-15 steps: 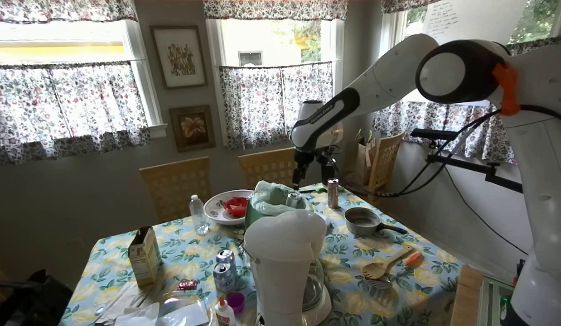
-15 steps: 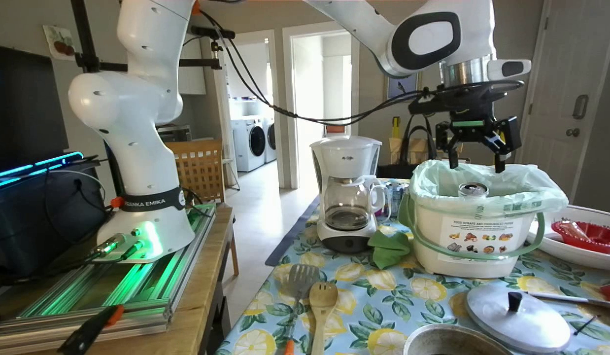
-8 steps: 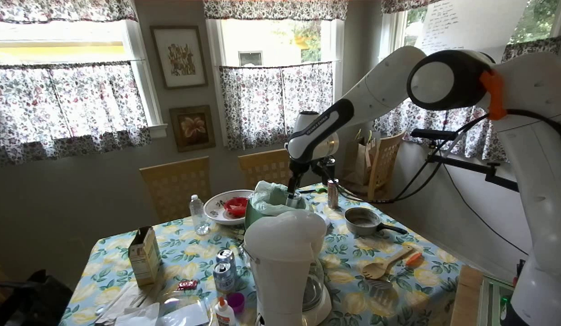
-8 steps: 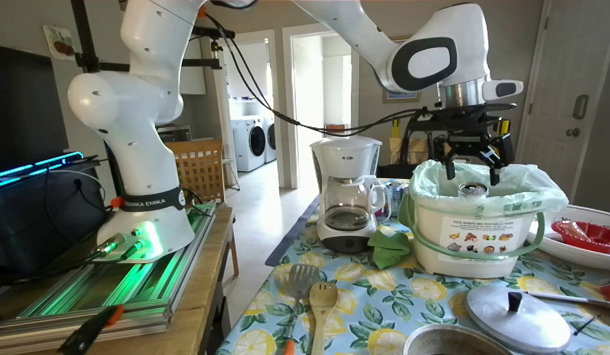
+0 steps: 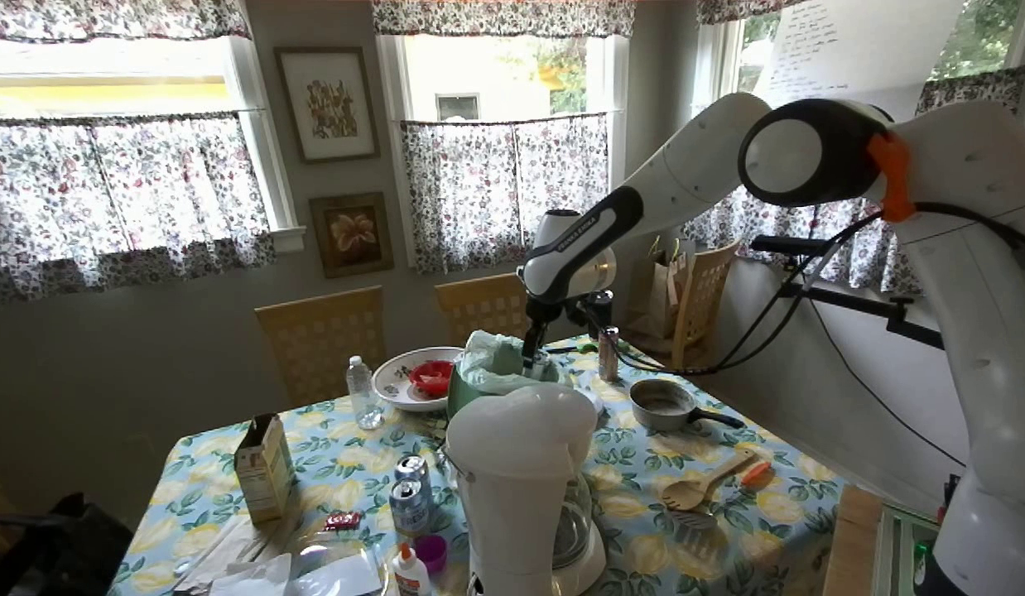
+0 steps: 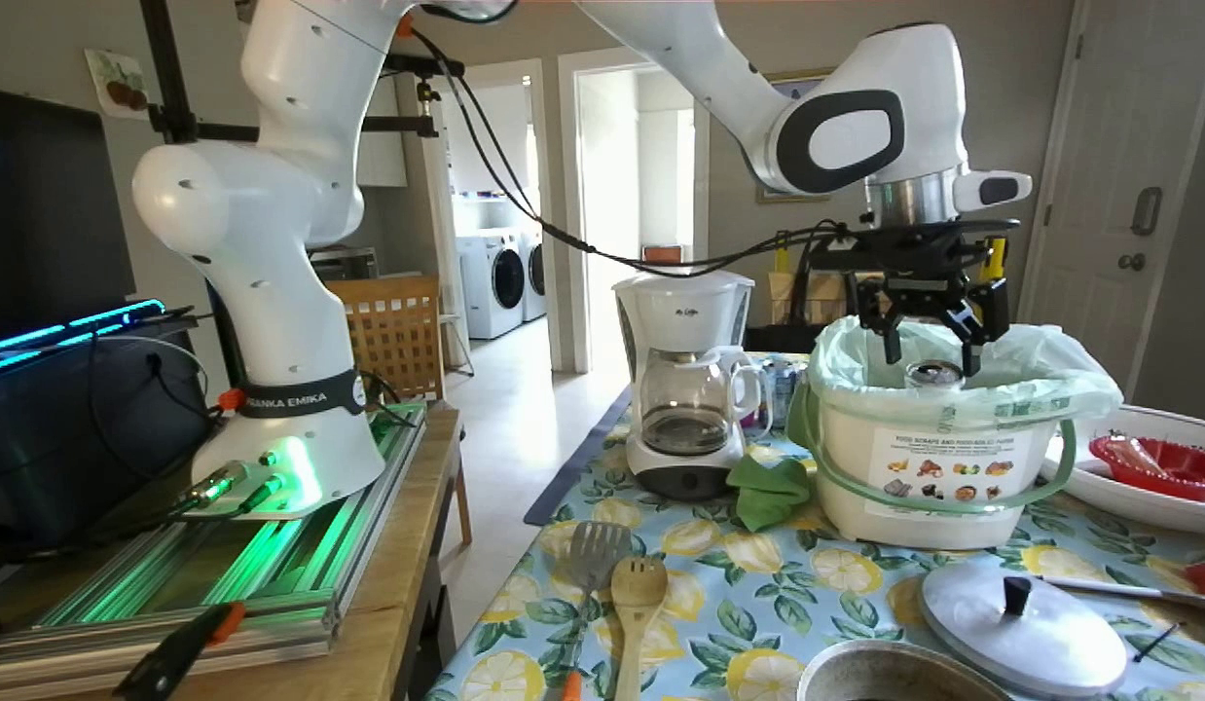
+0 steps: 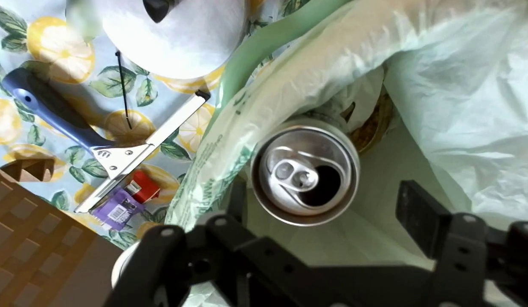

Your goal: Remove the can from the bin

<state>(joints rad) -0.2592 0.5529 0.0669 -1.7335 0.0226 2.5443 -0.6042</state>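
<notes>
The can (image 6: 934,374) stands roughly upright inside the white bin (image 6: 856,477), with its silver top near the rim. The bin has a pale green liner and a green handle. In the wrist view the can (image 7: 302,170) shows its opened top and pull tab, close to the liner's edge (image 7: 285,98). My gripper (image 6: 931,361) is open over the bin, its fingertips just about at the height of the can's top. In the wrist view the gripper's (image 7: 324,204) fingers are spread on either side of the can, nearer the left finger; no grip shows. The can's lower body is hidden.
A white coffee maker (image 6: 682,389) stands beside the bin, with a green cloth (image 6: 770,492) between. A pot lid (image 6: 1031,633) and pot (image 6: 885,672) lie in front. A white bowl (image 6: 1162,428) is behind the bin. A tall can (image 5: 608,356) stands near the table edge.
My arm has come down, and the open gripper has dropped from above the bin to around the can's top, shifting slightly sideways. The can and bin have not moved.
</notes>
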